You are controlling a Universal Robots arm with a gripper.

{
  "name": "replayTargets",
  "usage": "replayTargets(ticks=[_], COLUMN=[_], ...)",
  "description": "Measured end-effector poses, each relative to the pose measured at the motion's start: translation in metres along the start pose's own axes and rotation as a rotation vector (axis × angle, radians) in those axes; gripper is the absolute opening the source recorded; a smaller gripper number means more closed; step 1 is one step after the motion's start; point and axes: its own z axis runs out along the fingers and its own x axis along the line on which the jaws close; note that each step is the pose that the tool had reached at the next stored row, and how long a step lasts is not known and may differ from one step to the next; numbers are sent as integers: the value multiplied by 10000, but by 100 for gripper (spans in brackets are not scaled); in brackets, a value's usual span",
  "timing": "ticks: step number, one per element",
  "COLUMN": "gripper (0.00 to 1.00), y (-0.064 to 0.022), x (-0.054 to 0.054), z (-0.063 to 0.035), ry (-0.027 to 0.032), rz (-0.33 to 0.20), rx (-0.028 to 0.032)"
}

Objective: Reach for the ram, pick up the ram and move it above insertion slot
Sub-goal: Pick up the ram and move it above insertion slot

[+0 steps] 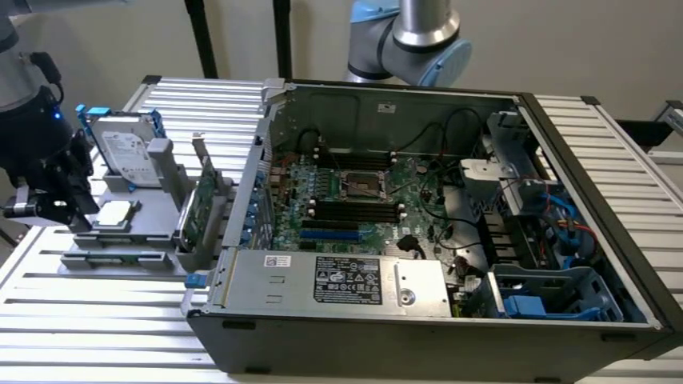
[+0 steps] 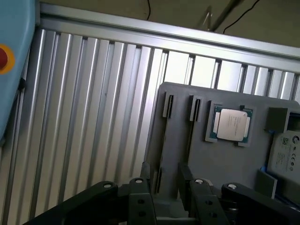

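My black gripper (image 1: 45, 200) hangs over the exterior view's left end of the grey fixture (image 1: 128, 228), well away from the open computer case (image 1: 427, 320). In the wrist view its fingers (image 2: 143, 194) stand open just above the fixture (image 2: 220, 159), with nothing held. The ram (image 2: 163, 140) shows edge-on as a thin dark strip in a fixture slot, running in toward the gap between the fingers. A second edge-on board (image 2: 191, 131) stands parallel beside it. The black memory slots (image 1: 353, 210) lie on the motherboard inside the case.
The fixture also holds a CPU (image 2: 230, 124), a hard drive (image 1: 120, 150) and a green card with a metal bracket (image 1: 195, 210). A second arm's base (image 1: 421, 40) rises behind the case. Ribbed aluminium table (image 1: 85, 320) surrounds everything. Cables and a drive cage (image 1: 533, 240) crowd the case.
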Motion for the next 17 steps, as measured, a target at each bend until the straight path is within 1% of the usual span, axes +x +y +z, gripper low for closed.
replayTargets(ticks=[9,17], gripper=[37,37], y=[-36,-86], x=[50,57], z=[163,306], ry=[-25,-37], rz=[245,376], rx=[3,3])
